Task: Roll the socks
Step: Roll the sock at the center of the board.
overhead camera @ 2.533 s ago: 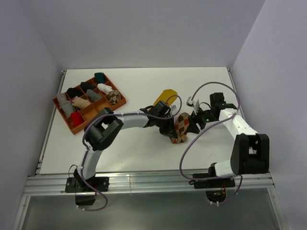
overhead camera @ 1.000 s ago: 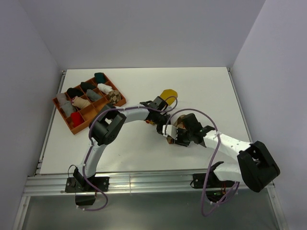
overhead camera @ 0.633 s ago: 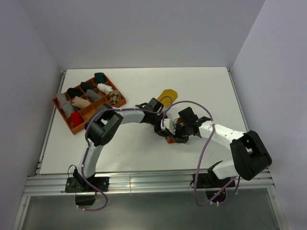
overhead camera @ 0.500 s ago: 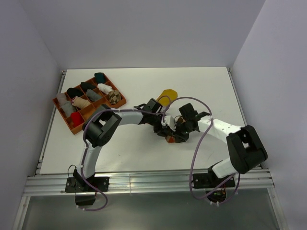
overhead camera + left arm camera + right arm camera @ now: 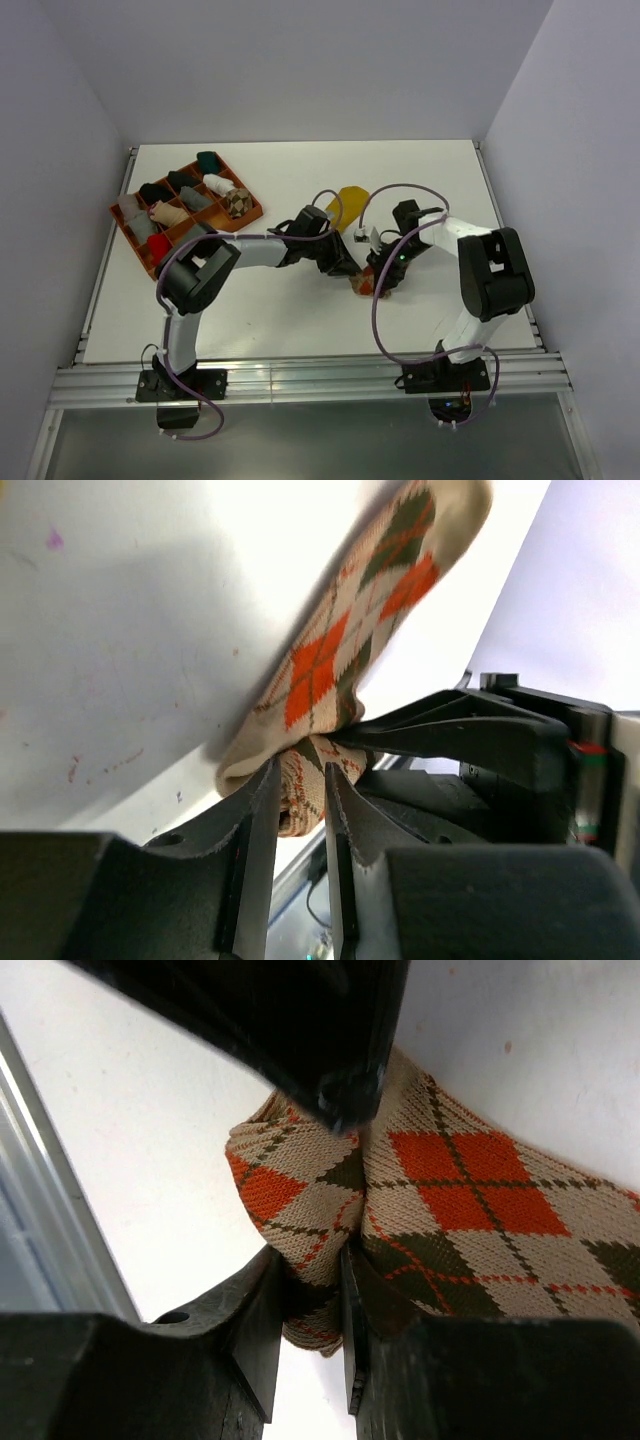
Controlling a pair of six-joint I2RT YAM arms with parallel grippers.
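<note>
The orange-brown-cream argyle sock [image 5: 368,284] lies partly rolled on the white table, between both grippers. My left gripper [image 5: 343,264] is part open at its rolled end; in the left wrist view the roll [image 5: 300,792] lies just past the fingertips while the flat part of the sock [image 5: 345,650] stretches away. From the right, my right gripper [image 5: 384,266] is shut on a fold of the same sock [image 5: 318,1230]. The mustard yellow sock [image 5: 350,197] lies flat just beyond them. A brown-and-cream argyle bundle [image 5: 237,201] sits in the tray.
An orange compartment tray [image 5: 252,213] at the back left holds several small bundles in black, grey, white, teal and red. The two arms meet side by side at mid-table, their jaws close together at the sock.
The right arm has come down at the right of the sock and closed on a fold. The left jaws have widened and now stand part open at the rolled end.
</note>
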